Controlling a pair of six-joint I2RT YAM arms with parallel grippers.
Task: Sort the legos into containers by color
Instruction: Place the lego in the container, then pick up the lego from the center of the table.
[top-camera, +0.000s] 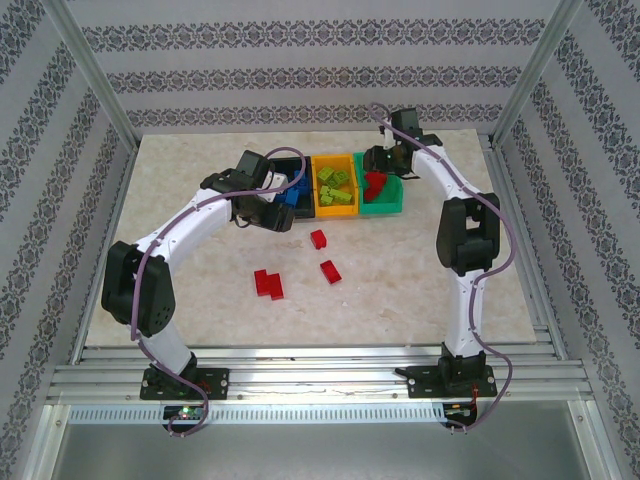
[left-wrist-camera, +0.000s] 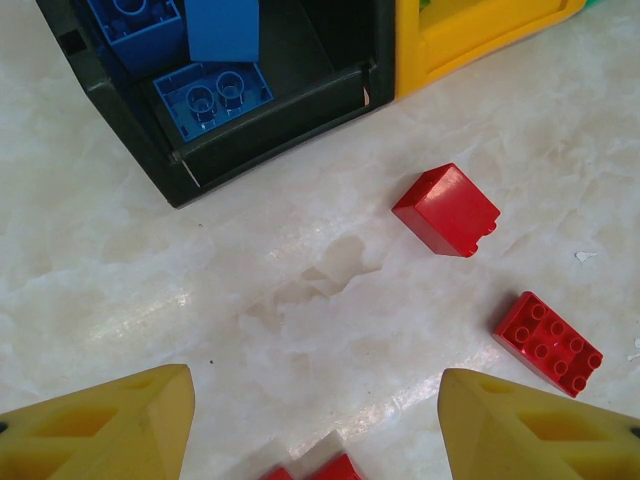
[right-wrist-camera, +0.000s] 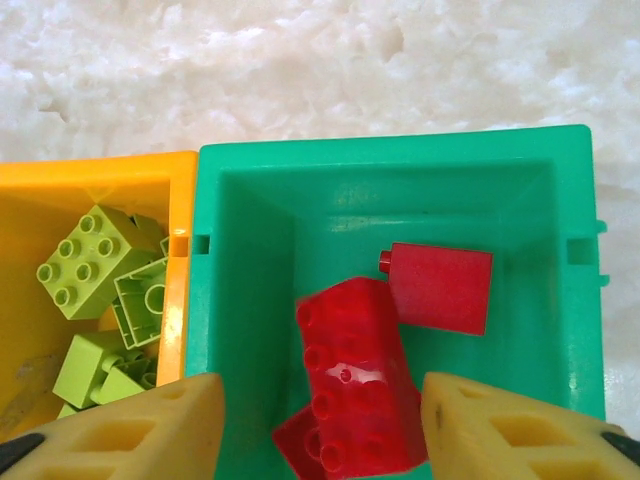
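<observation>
My right gripper (right-wrist-camera: 322, 430) hangs open over the green bin (right-wrist-camera: 390, 150). A long red brick (right-wrist-camera: 355, 390) lies loose between its fingers, on top of other red bricks (right-wrist-camera: 440, 288) in that bin. The orange-yellow bin (right-wrist-camera: 100, 170) beside it holds lime green bricks (right-wrist-camera: 85, 260). My left gripper (left-wrist-camera: 315, 420) is open above bare table, nothing between its fingers. Ahead of it lie a red block (left-wrist-camera: 447, 210) and a studded red brick (left-wrist-camera: 548, 343); more red (left-wrist-camera: 335, 468) peeks in at the bottom edge. The black bin (left-wrist-camera: 270, 130) holds blue bricks (left-wrist-camera: 212, 97).
The three bins stand in a row at the back of the table: black (top-camera: 290, 163), orange-yellow (top-camera: 335, 210), green (top-camera: 385, 208). Loose red bricks (top-camera: 319, 239) (top-camera: 330, 271) (top-camera: 268, 284) lie mid-table in front of them. Metal frame rails edge the table.
</observation>
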